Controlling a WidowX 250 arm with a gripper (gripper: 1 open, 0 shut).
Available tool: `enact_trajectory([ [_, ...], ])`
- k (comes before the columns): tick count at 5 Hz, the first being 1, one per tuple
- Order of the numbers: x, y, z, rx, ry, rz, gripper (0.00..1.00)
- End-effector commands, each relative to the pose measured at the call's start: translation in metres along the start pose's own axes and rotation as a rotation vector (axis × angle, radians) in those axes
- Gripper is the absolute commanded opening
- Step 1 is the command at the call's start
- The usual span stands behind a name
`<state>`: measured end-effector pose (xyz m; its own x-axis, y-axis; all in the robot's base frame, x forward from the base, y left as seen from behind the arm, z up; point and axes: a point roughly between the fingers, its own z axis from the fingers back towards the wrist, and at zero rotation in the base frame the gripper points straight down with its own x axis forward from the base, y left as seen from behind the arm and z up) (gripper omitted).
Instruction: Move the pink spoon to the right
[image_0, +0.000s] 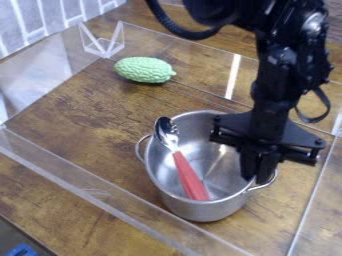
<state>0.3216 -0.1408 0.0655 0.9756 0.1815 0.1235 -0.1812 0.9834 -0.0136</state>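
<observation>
Dark wooden tabletop (80, 140), fenced by a clear acrylic wall, carries a round steel pot (201, 200) with a bumpy green vegetable (144, 70) well behind it to the left. Inside the pot the pink spoon (181, 160) leans, silver bowl propped on the rim, handle sloping to the floor. The gripper (258, 172) points down at the pot's right rim, jaws closed on it, likely a misplaced grasp since the spoon lies apart to its left.

High oblique view (single camera)

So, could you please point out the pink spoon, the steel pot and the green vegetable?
pink spoon (189, 176): camera view, on the pink handle inside the pot.
steel pot (171, 198): camera view, on its outer front wall.
green vegetable (144, 70): camera view, on the middle of its bumpy top.
</observation>
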Motion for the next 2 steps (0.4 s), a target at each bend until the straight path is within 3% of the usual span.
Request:
enact_trajectory([
  [1, -0.0038, -0.0043, 0.0115, -0.051, -0.049, -0.006, 0.0],
  [2, -0.0067, -0.0044, 0.006, -0.055, -0.045, -0.006, 0.0],
])
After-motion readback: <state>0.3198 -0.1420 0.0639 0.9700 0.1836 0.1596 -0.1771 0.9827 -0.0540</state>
